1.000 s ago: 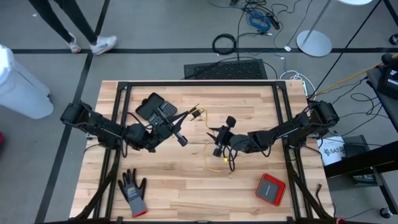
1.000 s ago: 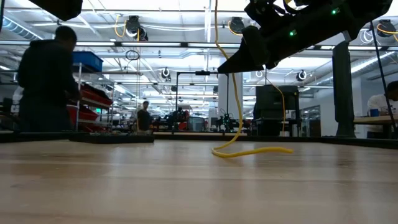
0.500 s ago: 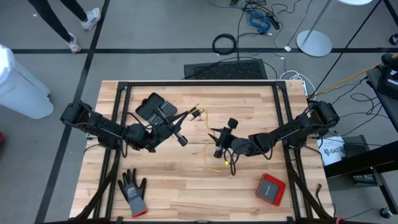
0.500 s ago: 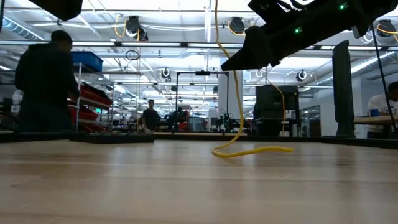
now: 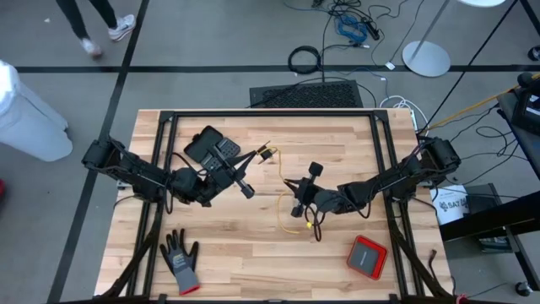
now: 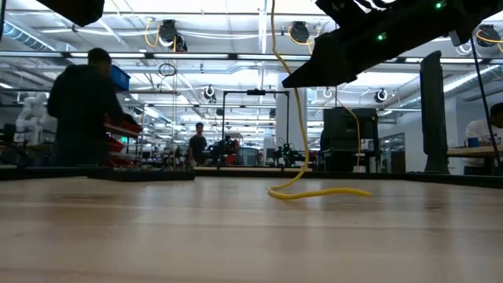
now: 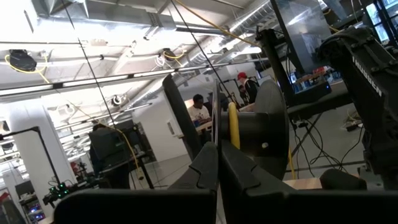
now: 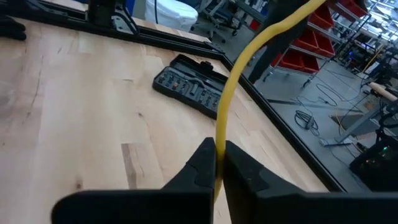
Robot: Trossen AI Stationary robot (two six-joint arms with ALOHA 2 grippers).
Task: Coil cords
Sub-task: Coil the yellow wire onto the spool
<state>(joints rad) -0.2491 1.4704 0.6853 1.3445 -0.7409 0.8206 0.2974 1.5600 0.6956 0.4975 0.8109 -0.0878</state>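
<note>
The thin yellow cord (image 5: 283,203) runs from its end with the small black round part (image 7: 264,134), held up near the table's middle, down to a bend lying on the wood (image 6: 318,191). My left gripper (image 5: 257,154) is shut at that end, well above the table. My right gripper (image 5: 297,196) stands to its right, nearer the front edge, and is shut on the cord's middle stretch (image 8: 227,93). In the low view the cord (image 6: 301,118) hangs almost straight down past the right gripper. My left gripper pinches the rim of the black round part between its two fingertips, right beside the yellow cord. The fingers point slightly upward from the table's left and are shut on the rim. This end is lifted clear of the table. My right gripper pinches the cord's middle stretch (image 8: 219,146) between its two fingers, coming nearly level from the table's right and lying across it. Above the fingers the cord rises toward the left gripper. Below them it hangs slack, its lower bend (image 6: 314,191) resting on the table.
A black tool case (image 5: 209,145) lies at the far left, under the left arm. A grey glove (image 5: 180,260) lies near the front left and a red box (image 5: 367,256) near the front right. Black frame rails (image 5: 270,112) border the table. People stand in the room beyond.
My right gripper has shut on the yellow cord's middle stretch, rolling slightly as it did so. The cord's bend on the table has stayed where it was.
</note>
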